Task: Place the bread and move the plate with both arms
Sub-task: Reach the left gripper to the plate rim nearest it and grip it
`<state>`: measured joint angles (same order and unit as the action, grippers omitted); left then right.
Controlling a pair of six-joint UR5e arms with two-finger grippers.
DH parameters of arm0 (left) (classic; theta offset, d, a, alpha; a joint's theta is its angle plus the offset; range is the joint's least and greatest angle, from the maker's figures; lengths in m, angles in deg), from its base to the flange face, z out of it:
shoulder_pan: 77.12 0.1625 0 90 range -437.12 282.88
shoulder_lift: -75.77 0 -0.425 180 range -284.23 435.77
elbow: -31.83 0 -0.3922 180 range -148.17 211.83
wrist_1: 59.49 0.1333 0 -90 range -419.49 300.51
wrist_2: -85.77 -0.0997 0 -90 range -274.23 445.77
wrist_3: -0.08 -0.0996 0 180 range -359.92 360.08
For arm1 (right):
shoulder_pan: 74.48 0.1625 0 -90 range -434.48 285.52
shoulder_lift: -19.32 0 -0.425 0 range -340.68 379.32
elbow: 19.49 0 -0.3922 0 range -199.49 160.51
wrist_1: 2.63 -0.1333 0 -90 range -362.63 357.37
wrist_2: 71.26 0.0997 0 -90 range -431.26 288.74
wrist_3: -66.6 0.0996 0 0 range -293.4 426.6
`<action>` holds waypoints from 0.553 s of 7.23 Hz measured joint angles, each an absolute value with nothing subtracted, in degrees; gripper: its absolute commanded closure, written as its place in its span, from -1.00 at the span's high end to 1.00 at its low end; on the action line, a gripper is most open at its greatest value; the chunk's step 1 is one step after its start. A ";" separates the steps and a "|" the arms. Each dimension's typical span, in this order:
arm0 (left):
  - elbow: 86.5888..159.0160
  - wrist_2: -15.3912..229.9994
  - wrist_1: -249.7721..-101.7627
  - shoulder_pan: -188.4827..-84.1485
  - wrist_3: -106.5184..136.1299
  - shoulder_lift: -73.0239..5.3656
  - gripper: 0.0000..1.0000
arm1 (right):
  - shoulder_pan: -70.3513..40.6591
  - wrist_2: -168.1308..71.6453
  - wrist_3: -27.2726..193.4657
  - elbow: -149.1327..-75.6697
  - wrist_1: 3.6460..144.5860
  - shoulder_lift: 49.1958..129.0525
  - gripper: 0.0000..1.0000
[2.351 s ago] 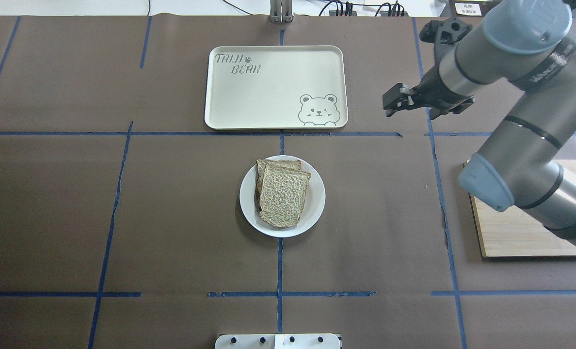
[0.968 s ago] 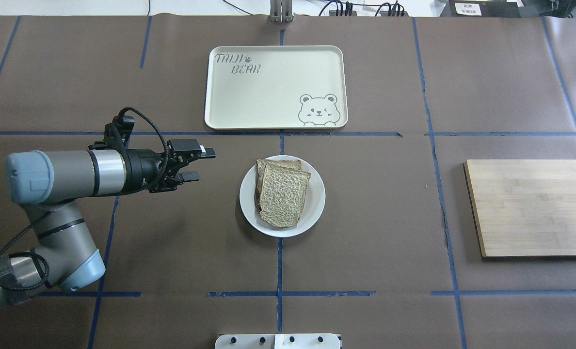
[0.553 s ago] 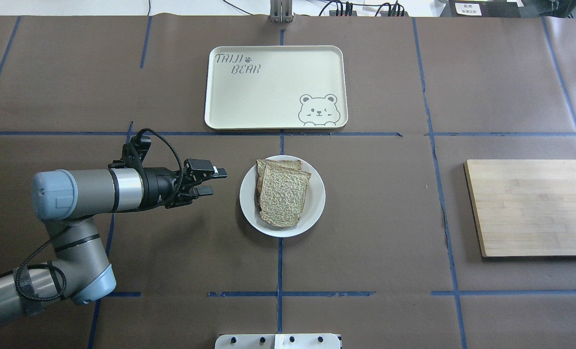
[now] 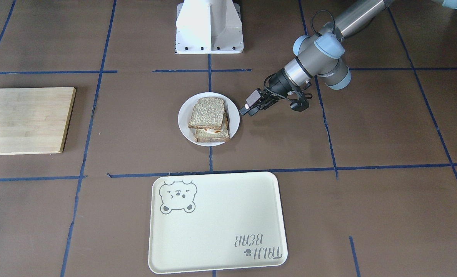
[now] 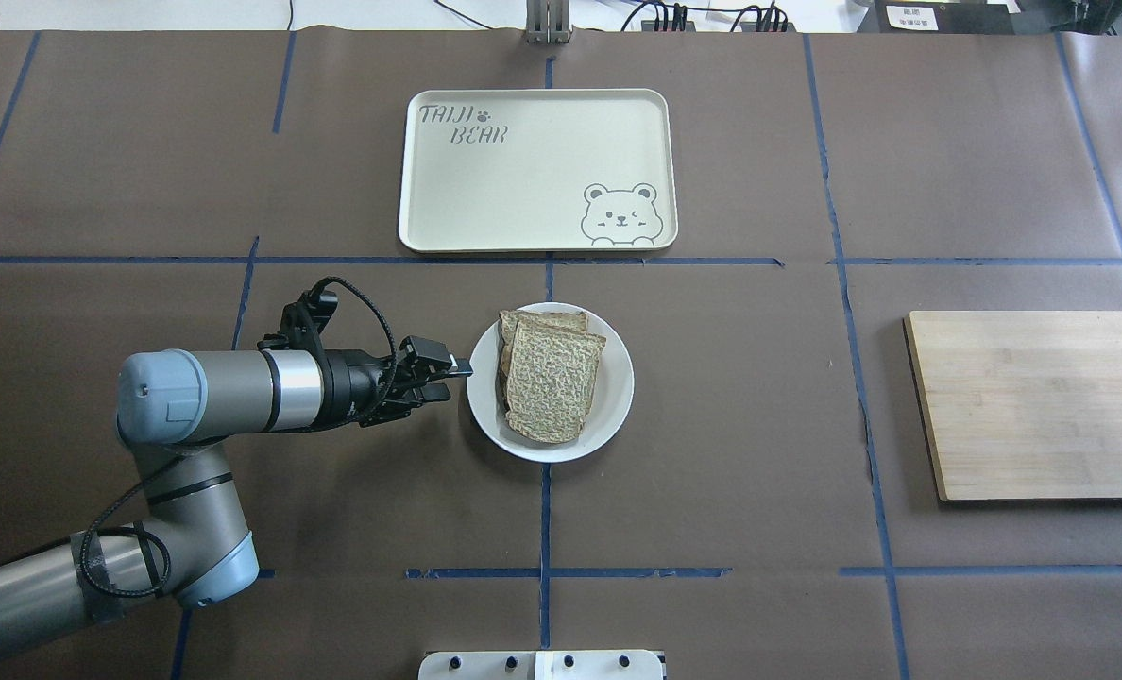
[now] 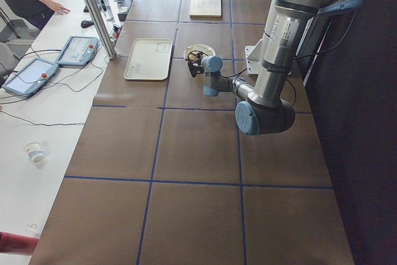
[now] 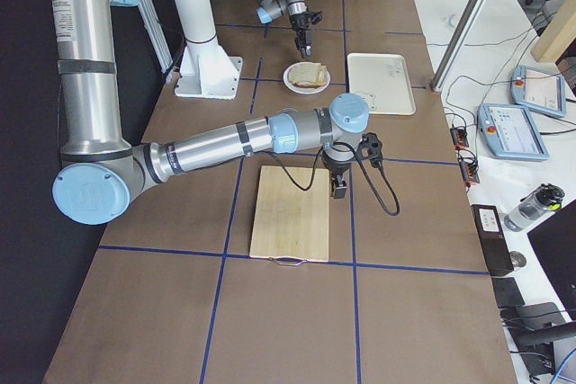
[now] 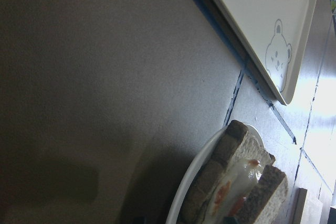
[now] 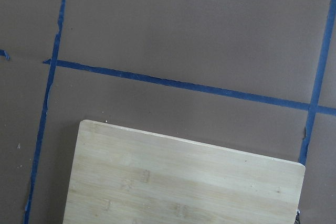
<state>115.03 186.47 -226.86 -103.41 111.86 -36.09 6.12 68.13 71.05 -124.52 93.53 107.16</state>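
Note:
The white plate (image 5: 618, 397) sits mid-table with a plain bread slice (image 5: 553, 382) lying on top of another slice. In the left wrist view fried egg shows between the two slices (image 8: 239, 182). My left gripper (image 5: 453, 379) is open and empty, low over the table, with its fingertips just left of the plate's rim. It also shows in the front view (image 4: 247, 109), beside the plate (image 4: 183, 115). My right gripper (image 7: 340, 189) hangs over the table by the wooden board's edge. It is open.
The cream bear tray (image 5: 537, 170) lies beyond the plate and holds nothing. The wooden board (image 5: 1038, 406) lies at the right side and also shows in the right wrist view (image 9: 184, 182). The robot base (image 4: 209, 27) stands at the near edge.
My right arm has pulled back to the right, out of the overhead view. My left arm has come in from the left and moved right until its open fingers are at the plate's rim.

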 measured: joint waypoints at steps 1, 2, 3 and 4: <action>115.01 186.43 -226.84 -102.89 111.87 -36.25 0.12 | 6.12 68.13 71.07 -124.53 93.52 107.18 1.00; 114.76 186.22 -226.83 -102.33 111.87 -36.60 0.11 | 6.15 68.11 71.07 -124.53 93.52 107.18 1.00; 114.37 185.67 -226.81 -101.67 111.87 -37.09 0.09 | 6.18 67.97 71.09 -124.51 93.52 107.16 1.00; 114.05 185.09 -226.79 -100.86 111.87 -37.47 0.03 | 6.28 67.65 71.13 -124.50 93.52 107.13 1.00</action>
